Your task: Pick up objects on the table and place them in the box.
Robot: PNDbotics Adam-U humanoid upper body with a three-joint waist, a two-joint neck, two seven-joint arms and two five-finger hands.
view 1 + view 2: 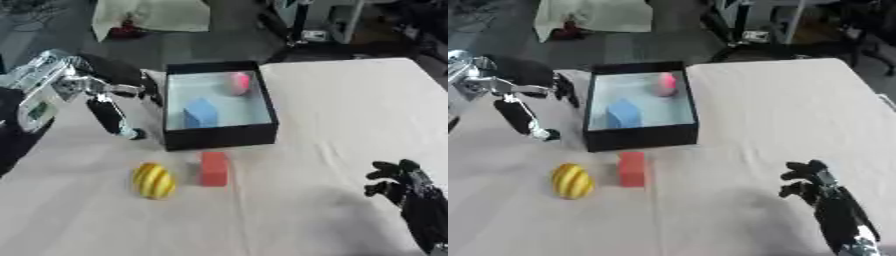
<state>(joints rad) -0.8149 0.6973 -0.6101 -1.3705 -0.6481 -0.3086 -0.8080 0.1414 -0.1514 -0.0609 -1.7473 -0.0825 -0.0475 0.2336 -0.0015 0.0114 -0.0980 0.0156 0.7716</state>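
Note:
A black box with a pale floor stands at the table's far middle. Inside it lie a blue block and a pink ball. In front of the box, on the cloth, rest a red block and a yellow striped egg-shaped object. My left hand hangs to the left of the box, above the table, its fingers bent and pointing right, slanting down, holding nothing. My right hand hovers at the lower right, fingers relaxed and empty.
The table is covered by a whitish cloth. Beyond its far edge are a dark floor, a pale bag and furniture legs.

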